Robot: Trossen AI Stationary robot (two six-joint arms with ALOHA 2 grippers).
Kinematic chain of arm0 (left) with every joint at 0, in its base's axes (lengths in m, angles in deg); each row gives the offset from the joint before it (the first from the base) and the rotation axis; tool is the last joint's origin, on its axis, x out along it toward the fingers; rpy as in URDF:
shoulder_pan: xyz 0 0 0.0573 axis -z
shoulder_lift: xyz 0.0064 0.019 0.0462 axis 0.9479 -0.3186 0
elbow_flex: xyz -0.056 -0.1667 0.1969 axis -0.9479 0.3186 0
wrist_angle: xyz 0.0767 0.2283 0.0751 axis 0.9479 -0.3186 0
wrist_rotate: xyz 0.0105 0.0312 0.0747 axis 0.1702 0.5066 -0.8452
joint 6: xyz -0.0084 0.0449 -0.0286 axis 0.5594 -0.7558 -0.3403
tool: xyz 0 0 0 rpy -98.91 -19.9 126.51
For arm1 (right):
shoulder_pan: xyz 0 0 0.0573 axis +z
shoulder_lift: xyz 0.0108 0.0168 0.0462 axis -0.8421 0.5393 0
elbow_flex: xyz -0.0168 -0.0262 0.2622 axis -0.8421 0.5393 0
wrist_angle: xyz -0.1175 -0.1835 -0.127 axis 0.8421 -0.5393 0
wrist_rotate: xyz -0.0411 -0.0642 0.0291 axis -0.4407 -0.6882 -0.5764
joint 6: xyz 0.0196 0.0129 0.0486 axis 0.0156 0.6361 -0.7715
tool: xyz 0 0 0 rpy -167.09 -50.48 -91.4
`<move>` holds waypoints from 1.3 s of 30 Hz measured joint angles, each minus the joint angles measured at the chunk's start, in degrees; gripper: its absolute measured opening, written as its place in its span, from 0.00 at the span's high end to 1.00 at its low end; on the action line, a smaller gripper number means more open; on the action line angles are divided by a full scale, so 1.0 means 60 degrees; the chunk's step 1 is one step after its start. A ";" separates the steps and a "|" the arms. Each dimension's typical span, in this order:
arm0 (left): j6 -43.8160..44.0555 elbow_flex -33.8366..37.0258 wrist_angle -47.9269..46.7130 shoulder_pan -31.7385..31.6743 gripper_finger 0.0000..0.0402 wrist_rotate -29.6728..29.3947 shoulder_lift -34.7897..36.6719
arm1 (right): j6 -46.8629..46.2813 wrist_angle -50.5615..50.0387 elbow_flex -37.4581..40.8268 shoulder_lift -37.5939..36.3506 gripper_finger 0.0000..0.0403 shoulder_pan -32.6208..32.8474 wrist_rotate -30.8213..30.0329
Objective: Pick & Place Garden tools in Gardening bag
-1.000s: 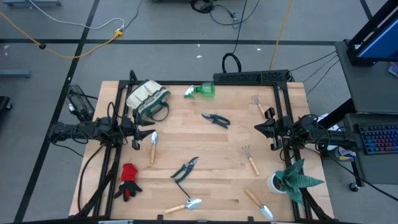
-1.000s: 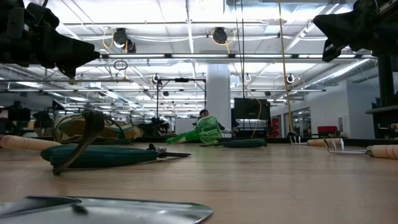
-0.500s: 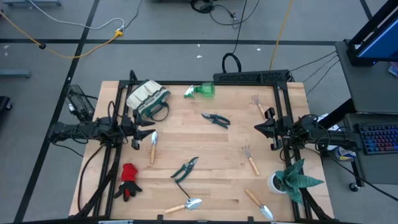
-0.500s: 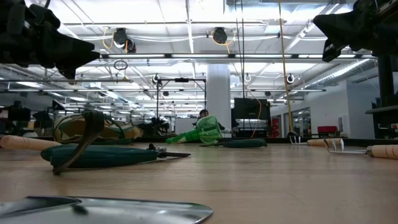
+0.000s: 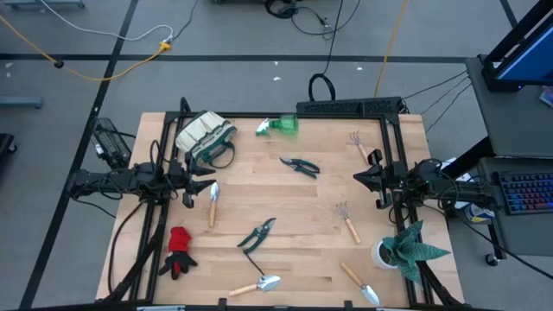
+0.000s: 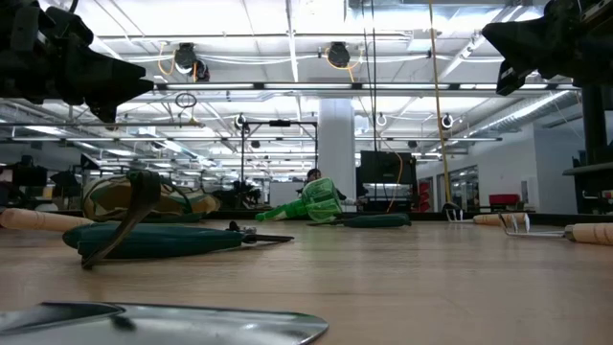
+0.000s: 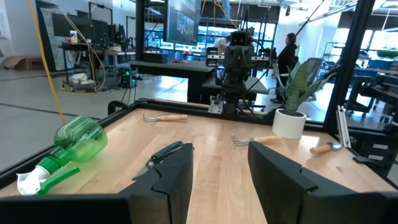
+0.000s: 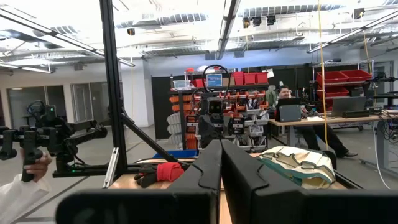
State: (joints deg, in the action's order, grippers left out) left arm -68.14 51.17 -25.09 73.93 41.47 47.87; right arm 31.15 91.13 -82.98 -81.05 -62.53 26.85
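The cream-and-green gardening bag (image 5: 206, 136) lies on its side at the table's far left corner. The tools lie flat on the table: green spray bottle (image 5: 278, 126), black shears (image 5: 299, 164), green-handled shears (image 5: 257, 233), two fork-rakes (image 5: 359, 142) (image 5: 347, 221), three trowels (image 5: 212, 203) (image 5: 259, 284) (image 5: 359, 283), and the red glove (image 5: 180, 250). My left gripper (image 5: 197, 184) hovers open at the left edge, above the table; its own view (image 7: 219, 155) shows the gap. My right gripper (image 5: 363, 180) hovers shut (image 8: 221, 149) at the right edge. Both are empty.
A spiky green plant in a white pot (image 5: 404, 248) stands at the near right corner. A black frame (image 5: 350, 107) runs along the table's far edge. A person's hand (image 8: 28, 174) shows beyond the table's near side.
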 joint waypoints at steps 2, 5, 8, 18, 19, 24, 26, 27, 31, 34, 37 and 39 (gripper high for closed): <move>-0.0002 -0.0002 0.0000 -0.0002 0.60 0.0001 0.0000 | 0.0001 0.0000 -0.0004 -0.0002 0.99 0.0002 -0.0002; -0.0011 -0.0002 0.0000 -0.0003 0.60 0.0000 0.0000 | 0.0002 0.0001 -0.0002 -0.0002 0.99 0.0001 -0.0001; -0.0008 -0.0002 0.0000 -0.0002 0.60 -0.0004 0.0000 | 0.0003 0.0001 -0.0002 -0.0002 0.99 0.0001 -0.0001; -0.0007 0.0000 0.0000 -0.0004 0.60 -0.0011 0.0000 | 0.0000 0.0003 -0.0004 -0.0004 0.99 0.0000 -0.0003; 0.0001 0.0000 0.0000 0.0000 0.60 -0.0011 0.0000 | 0.0004 0.0002 -0.0001 -0.0004 0.99 0.0000 0.0000; -0.0019 -0.0004 0.0000 0.0000 0.60 -0.0015 0.0000 | 0.0002 0.0003 -0.0002 0.0000 0.99 0.0002 -0.0001; -0.0112 0.0000 0.0003 -0.0004 0.60 -0.0015 0.0000 | 0.0000 0.0000 -0.0003 0.0000 0.99 0.0000 -0.0003; -0.0155 -0.0001 0.0001 0.0000 0.60 -0.0018 0.0000 | 0.0004 0.0003 -0.0004 0.0000 0.99 0.0003 0.0000; -0.0248 -0.0003 0.0003 0.0000 0.60 -0.0018 0.0000 | 0.0004 0.0000 0.0000 0.0000 0.99 0.0001 -0.0001; -0.0255 -0.0001 0.0005 -0.0002 0.60 -0.0018 0.0000 | 0.0004 0.0003 -0.0004 0.0000 0.99 0.0000 0.0000; -0.0249 0.0000 0.0007 -0.0003 0.60 -0.0018 0.0000 | 0.0003 0.0000 0.0000 -0.0001 0.99 0.0000 0.0000; -0.0240 -0.0002 0.0005 -0.0002 0.60 -0.0018 0.0000 | 0.0004 0.0003 -0.0002 -0.0003 0.99 0.0000 -0.0003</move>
State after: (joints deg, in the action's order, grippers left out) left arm -69.59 51.16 -25.06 73.92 41.37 47.87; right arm 31.17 91.15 -83.00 -81.07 -62.53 26.84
